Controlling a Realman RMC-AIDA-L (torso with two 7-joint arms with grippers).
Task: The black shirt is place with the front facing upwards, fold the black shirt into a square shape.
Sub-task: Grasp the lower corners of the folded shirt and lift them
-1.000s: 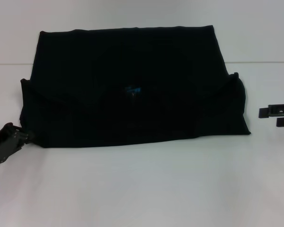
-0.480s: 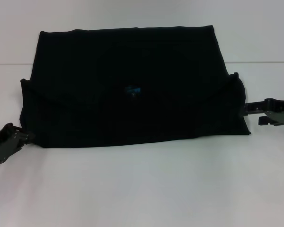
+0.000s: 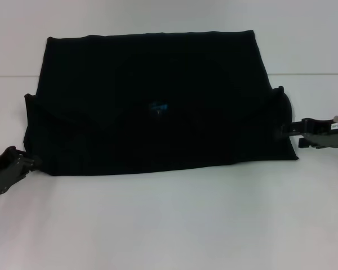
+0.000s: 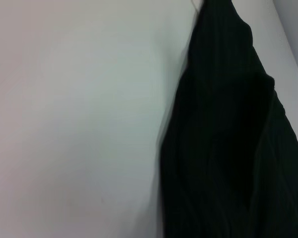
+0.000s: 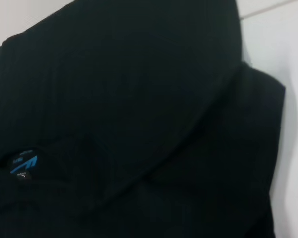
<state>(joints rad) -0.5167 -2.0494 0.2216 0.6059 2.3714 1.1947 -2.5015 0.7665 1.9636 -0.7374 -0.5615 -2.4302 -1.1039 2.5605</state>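
The black shirt (image 3: 152,84) lies folded into a wide band on the white table (image 3: 169,225), its small blue neck label (image 3: 158,107) showing near the middle. My left gripper (image 3: 32,163) sits low at the shirt's near left corner, touching the cloth edge. My right gripper (image 3: 292,135) reaches in at the shirt's right edge, open, its fingers (image 3: 296,128) against the folded sleeve. The left wrist view shows the shirt's (image 4: 228,139) edge on the table. The right wrist view is filled by the shirt (image 5: 129,99) and its label (image 5: 24,163).
A seam line (image 3: 310,75) crosses the white table behind the shirt. Bare table surface lies in front of the shirt and to both sides.
My right gripper has moved left from the table's right side up to the shirt's right edge. The left gripper and the shirt have stayed put.
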